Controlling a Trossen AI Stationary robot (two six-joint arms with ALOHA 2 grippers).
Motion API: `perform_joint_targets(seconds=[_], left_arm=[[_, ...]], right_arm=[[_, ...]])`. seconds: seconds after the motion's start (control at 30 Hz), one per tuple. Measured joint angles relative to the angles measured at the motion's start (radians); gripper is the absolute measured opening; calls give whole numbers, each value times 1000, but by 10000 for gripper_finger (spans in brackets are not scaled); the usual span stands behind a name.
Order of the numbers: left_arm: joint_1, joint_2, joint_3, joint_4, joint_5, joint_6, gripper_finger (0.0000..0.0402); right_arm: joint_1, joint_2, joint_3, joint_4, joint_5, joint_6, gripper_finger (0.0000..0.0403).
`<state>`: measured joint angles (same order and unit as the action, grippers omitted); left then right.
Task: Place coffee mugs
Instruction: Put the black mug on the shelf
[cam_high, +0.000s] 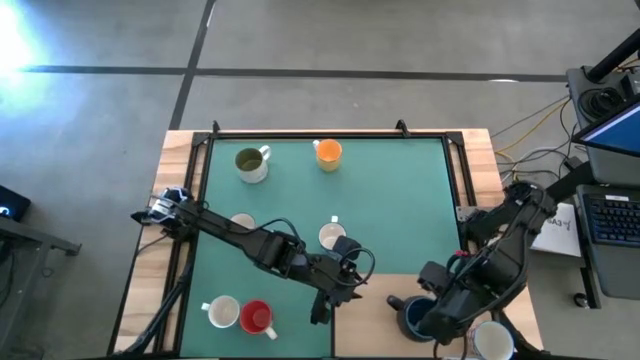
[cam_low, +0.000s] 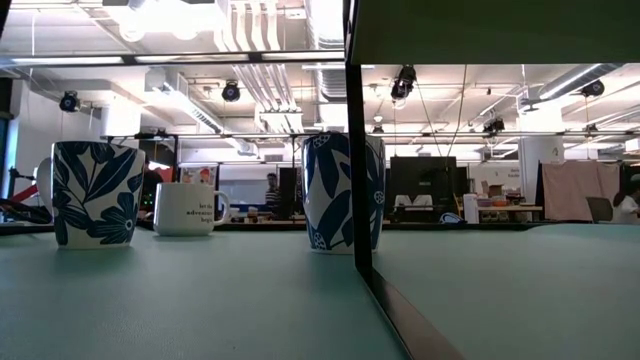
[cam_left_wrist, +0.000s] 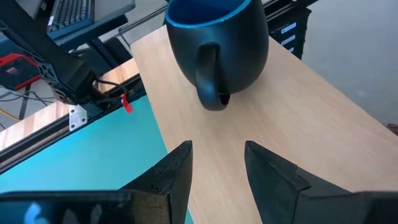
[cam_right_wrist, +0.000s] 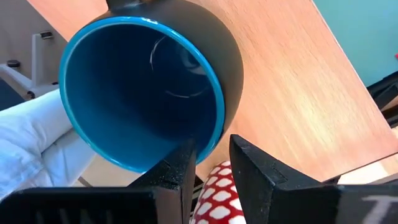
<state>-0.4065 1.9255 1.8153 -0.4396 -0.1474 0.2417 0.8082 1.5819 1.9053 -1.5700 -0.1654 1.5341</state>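
On the bare wooden strip (cam_high: 380, 325) at the near right of the table stands a black ceramic mug with a bright blue inside (cam_high: 412, 316), upright, its handle turned toward the green mat (cam_high: 400, 200).

The right gripper (cam_right_wrist: 208, 163) sits at this mug's rim. In the right wrist view 1 dark finger (cam_right_wrist: 180, 165) lies inside the cup against the blue wall and the other finger is outside it, so the jaws straddle the rim with only a narrow gap between them. Whether they actually pinch the wall cannot be told.

The left gripper (cam_left_wrist: 217, 171) reaches across the mat to the edge of the wooden strip, just beside the mug. Its 2 fingers stand apart with nothing between them, pointed at the mug's handle and not touching it.

Other mugs stand on the green mat, and 1 on the wood:
- At the far side, a white mug with an olive-green inside (cam_high: 251, 162) and an orange mug (cam_high: 327, 152).
- In the middle, 2 white mugs, 1 (cam_high: 332, 236) just beyond the left arm and 1 (cam_high: 242, 222) partly hidden by it.
- At the near left, a white mug (cam_high: 222, 312) touching or nearly touching a red mug (cam_high: 257, 317).
- By the right arm at the near right corner, on the wood, a red-and-white patterned mug (cam_high: 492, 340).
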Motion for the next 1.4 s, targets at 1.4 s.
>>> perform_joint_targets(seconds=[1.4], left_arm=[[34, 208, 3, 483, 85, -170, 98]], right_arm=[[30, -2, 167, 41, 255, -143, 86]])
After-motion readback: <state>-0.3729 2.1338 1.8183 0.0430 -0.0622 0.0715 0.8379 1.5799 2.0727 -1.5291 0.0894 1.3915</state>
